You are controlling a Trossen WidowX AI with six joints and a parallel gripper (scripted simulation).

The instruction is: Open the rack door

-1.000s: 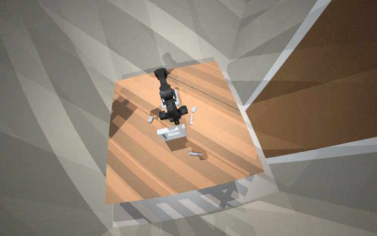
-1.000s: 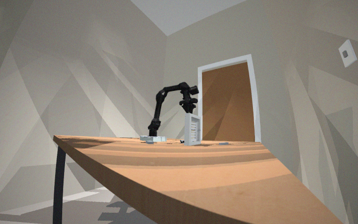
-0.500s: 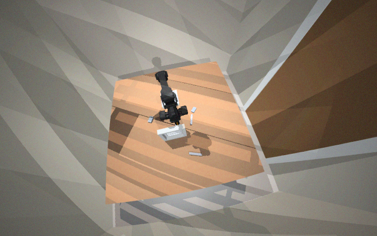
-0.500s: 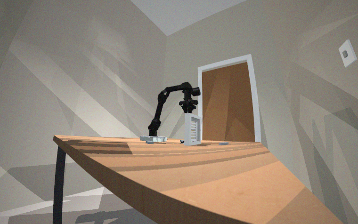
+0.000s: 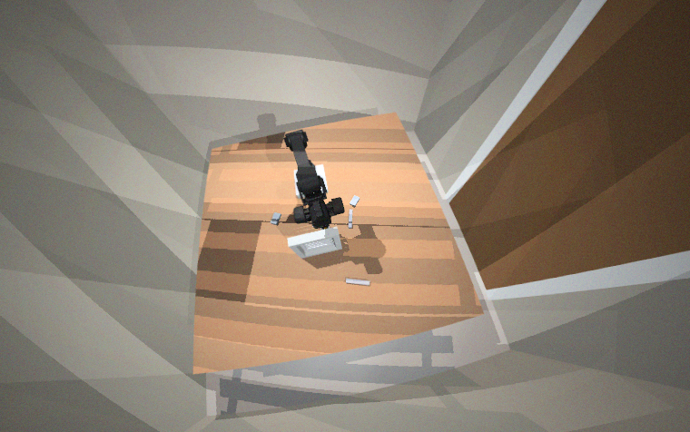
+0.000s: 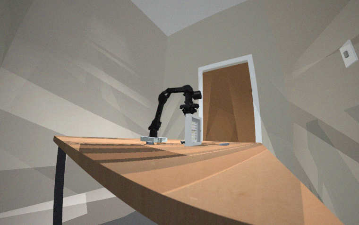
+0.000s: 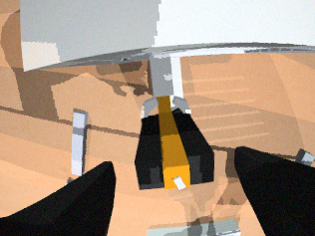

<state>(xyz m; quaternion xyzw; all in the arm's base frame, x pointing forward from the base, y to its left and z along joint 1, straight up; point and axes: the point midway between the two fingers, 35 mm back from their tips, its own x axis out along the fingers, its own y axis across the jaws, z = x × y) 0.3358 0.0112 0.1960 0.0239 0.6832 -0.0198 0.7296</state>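
Observation:
The white rack frame (image 5: 301, 238) (image 6: 188, 129) (image 7: 100, 29) stands upright on the table, with slats showing in its opening. No door panel is seen swung out from it. The black handle with an orange stripe (image 7: 170, 143) sits on a grey stem (image 7: 161, 76) on the arm's side of the frame; in the top view the arm hides it. My gripper (image 7: 174, 164) (image 6: 186, 114) points down and is open. In the wrist view its fingers stand on both sides of the handle, with gaps to each. In the exterior view the fingertips are up near the frame's top, high above the table.
A pale bar (image 5: 349, 219) (image 7: 79, 143) and a small block (image 5: 354, 200) lie right of the arm in the top view. Another block (image 5: 275, 218) (image 7: 305, 158) lies left. A bar (image 5: 358, 281) (image 6: 224, 143) lies beyond the frame. A white tray-like piece (image 6: 153, 139) sits by the arm's base.

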